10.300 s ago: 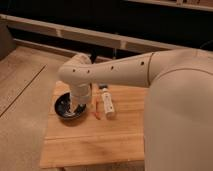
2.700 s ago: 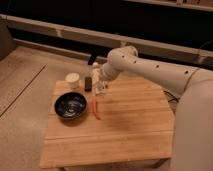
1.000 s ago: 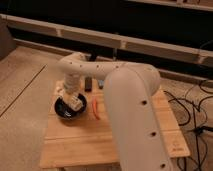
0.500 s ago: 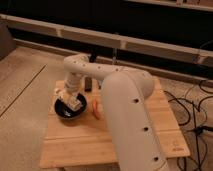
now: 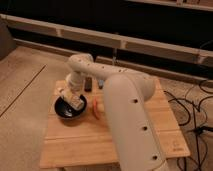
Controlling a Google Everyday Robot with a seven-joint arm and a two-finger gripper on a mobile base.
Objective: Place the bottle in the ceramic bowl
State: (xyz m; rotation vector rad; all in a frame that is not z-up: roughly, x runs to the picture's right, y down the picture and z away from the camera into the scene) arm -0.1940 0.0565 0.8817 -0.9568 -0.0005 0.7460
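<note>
Camera view puts my pincer (image 5: 71, 98) at centre left, letting go of the bottle (image 5: 75, 101) low over the ceramic bowl (image 5: 64, 111) on the counter (image 5: 125, 140), so I judge the release is under way.

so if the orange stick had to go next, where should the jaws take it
Take the stick around its middle, coming straight down from above. It lies flat on the table, thin and long, just right of the bowl, so the jaws should close across its width. The gripper is over the bowl with the bottle.
</note>
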